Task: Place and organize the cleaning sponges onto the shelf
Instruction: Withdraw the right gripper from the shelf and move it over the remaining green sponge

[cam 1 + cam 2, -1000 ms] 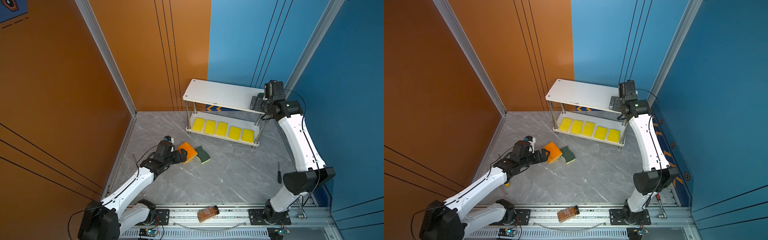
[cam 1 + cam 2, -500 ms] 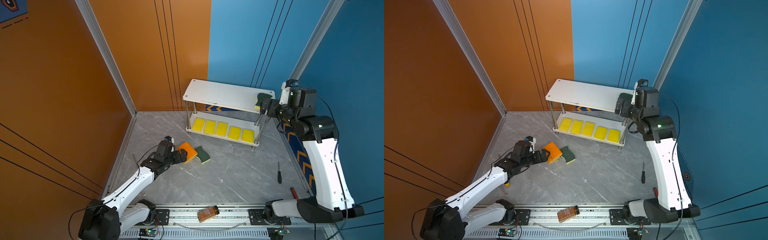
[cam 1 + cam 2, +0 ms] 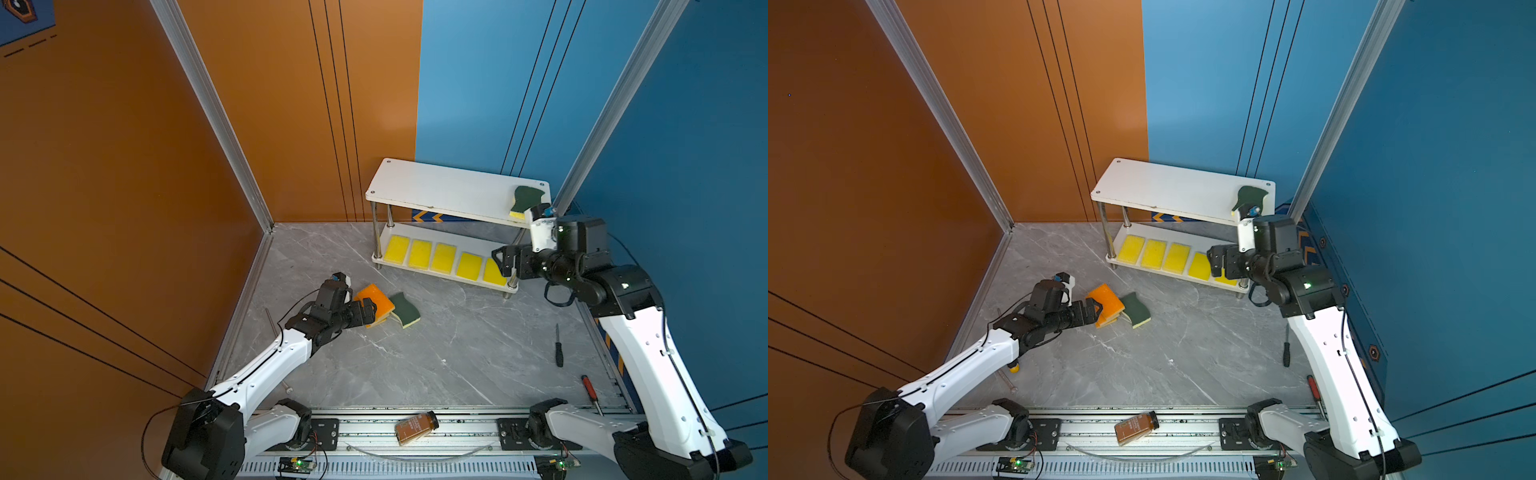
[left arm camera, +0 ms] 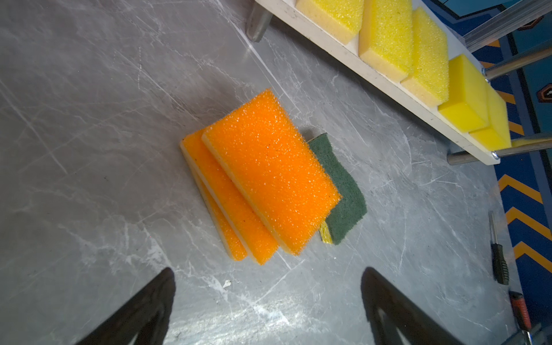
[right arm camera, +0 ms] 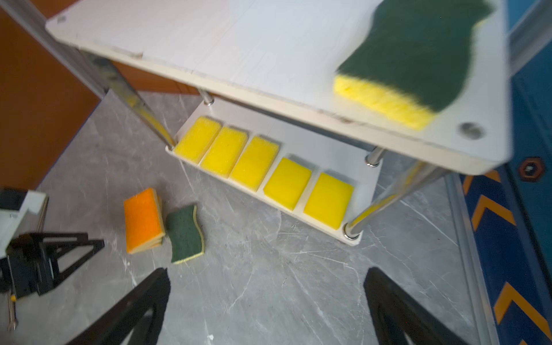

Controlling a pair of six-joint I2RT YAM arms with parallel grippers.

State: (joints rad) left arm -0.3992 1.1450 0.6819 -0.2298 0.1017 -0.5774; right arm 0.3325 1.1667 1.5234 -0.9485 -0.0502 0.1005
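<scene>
Now the left gripper (image 3: 371, 311) hovers left of centre in both top views. Its jaws are spread wide and empty, and its fingertips stop just short of a stack of three orange-topped sponges (image 4: 268, 173). The three lie fanned on the grey marble table (image 3: 415, 365), each with a coarse orange scrub face over a pale yellow base. A wavy green-topped sponge (image 4: 343, 191) lies flat against the right side of the stack, its yellow base underneath.

The right gripper (image 3: 505, 262) is likewise released and holds nothing. It hangs at the right end of the shelf (image 3: 436, 191), in front of the lower board. Five plain yellow sponges (image 5: 257, 161) sit side by side in a row on that lower board. A second green-topped sponge (image 3: 527, 197) lies at the right end of the top board, its yellow edge turned to the front.
</scene>
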